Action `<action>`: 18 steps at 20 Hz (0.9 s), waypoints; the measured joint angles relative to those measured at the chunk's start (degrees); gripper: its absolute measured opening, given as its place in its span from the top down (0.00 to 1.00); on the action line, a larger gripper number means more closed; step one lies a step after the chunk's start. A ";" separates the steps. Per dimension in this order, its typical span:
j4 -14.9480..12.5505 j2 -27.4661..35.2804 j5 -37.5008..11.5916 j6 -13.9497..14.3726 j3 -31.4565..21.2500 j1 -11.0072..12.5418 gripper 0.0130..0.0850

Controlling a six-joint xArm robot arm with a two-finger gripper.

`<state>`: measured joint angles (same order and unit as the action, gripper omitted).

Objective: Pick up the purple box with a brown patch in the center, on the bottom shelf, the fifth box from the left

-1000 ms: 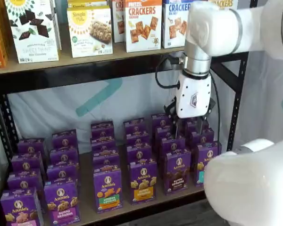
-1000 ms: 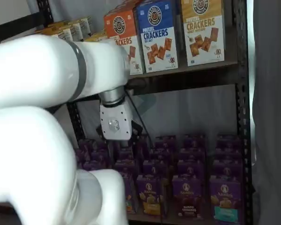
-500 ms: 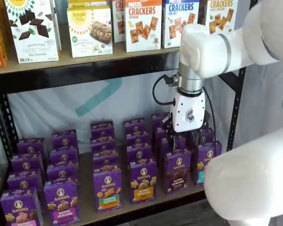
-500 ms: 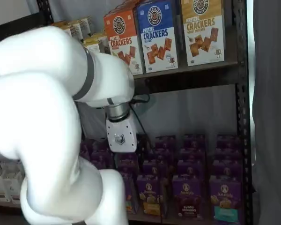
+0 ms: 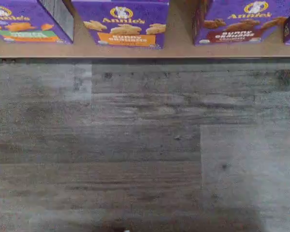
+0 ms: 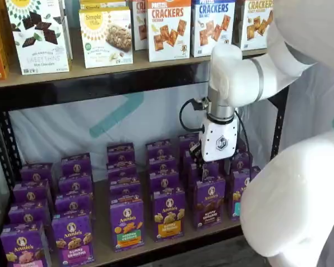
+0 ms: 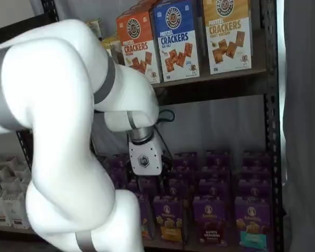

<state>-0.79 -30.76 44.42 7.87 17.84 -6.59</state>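
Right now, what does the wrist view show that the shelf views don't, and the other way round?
Only the wrist view shows the grey plank floor in front of the rack, seen from above.

Only the shelf views show the white arm, with its jaws low among the back cartons and too dark to tell whether they are open or shut. They alone also show the cracker boxes on the upper board.

Both show the purple box standing on the bottom shelf, with the orange-panel carton beside it.
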 joint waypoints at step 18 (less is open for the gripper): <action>-2.69 22.66 -17.08 -3.21 6.38 5.57 0.00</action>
<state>-3.49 -8.11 27.35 4.66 24.22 -1.02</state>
